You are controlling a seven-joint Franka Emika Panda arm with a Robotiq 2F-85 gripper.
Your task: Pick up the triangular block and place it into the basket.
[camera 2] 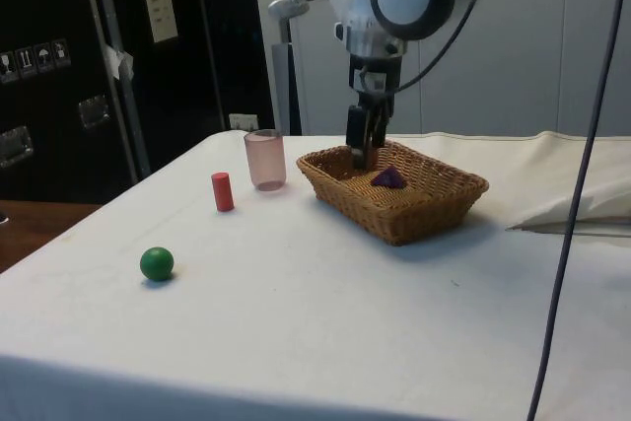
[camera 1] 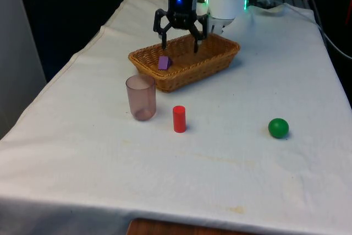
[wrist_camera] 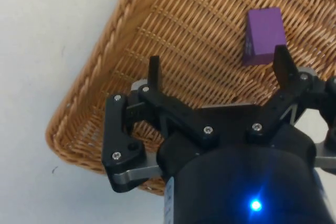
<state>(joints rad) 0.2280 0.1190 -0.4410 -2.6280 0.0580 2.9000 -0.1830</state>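
I am holding my pincer (camera 1: 180, 41) spread wide and empty, hovering just above the wicker basket (camera 1: 220, 61). The purple block (camera 1: 164, 63) is lying on the basket floor, near the end toward the front view's left, clear of my fingers (wrist_camera: 153, 71). I am judging the placing step as done, with release complete. What I am needing next is a straight lift clear of the rim, well away from the pink cup (camera 1: 141, 98) and red cylinder (camera 1: 179, 119).
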